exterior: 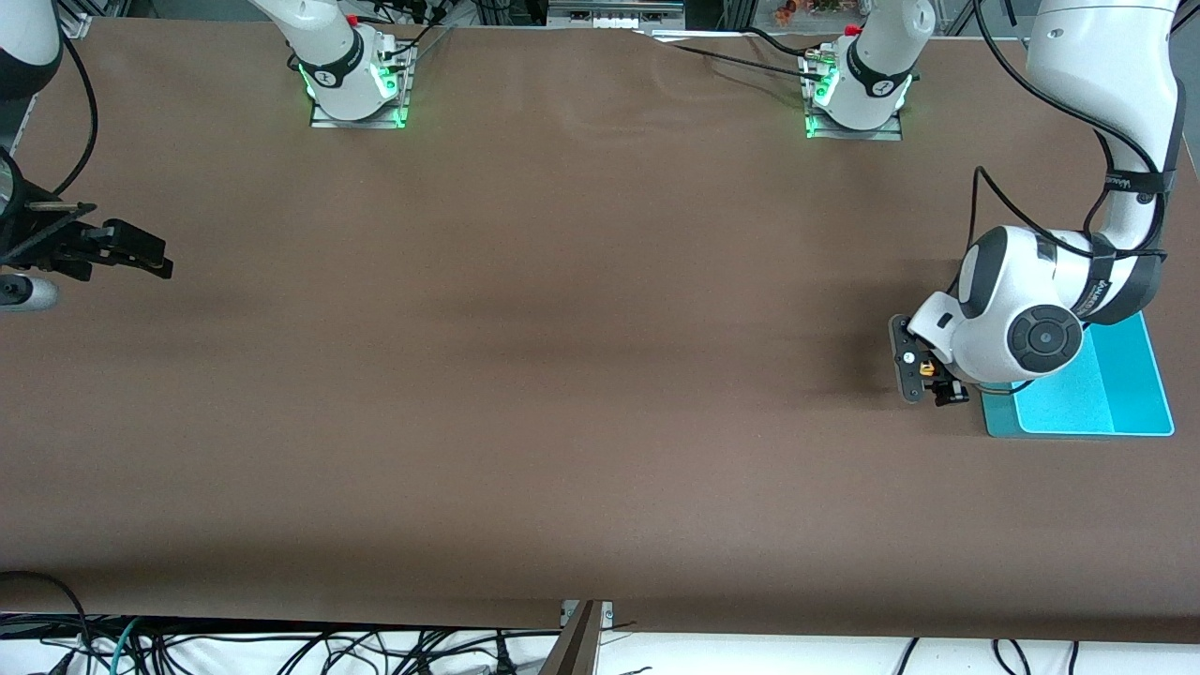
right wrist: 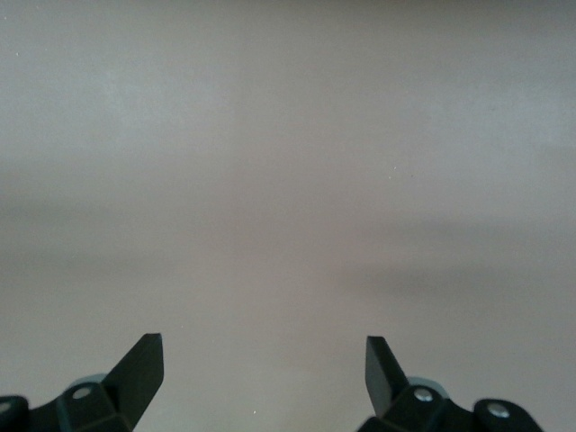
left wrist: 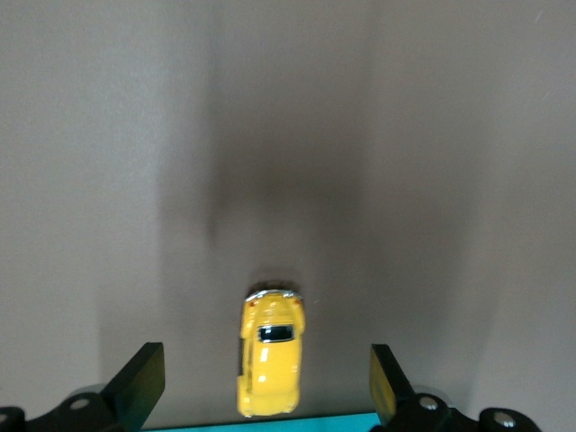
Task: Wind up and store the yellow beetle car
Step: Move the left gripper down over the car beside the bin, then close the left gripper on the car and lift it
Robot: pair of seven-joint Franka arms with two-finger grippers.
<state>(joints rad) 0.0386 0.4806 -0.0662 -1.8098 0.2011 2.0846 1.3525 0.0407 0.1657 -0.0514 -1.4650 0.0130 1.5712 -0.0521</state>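
Observation:
The yellow beetle car [left wrist: 270,355] stands on the brown table right beside the edge of the cyan tray [left wrist: 297,421]. In the front view the car [exterior: 926,367] shows as a yellow speck under the left hand. My left gripper [left wrist: 265,373] is open, with one finger on each side of the car and clear of it. It hangs low over the table next to the tray [exterior: 930,380]. My right gripper [right wrist: 263,355] is open and empty and waits over bare table at the right arm's end [exterior: 141,255].
The shallow cyan tray [exterior: 1125,394] lies at the left arm's end of the table, partly under the left arm's wrist. The two arm bases [exterior: 356,80] [exterior: 858,89] stand along the table's edge farthest from the front camera.

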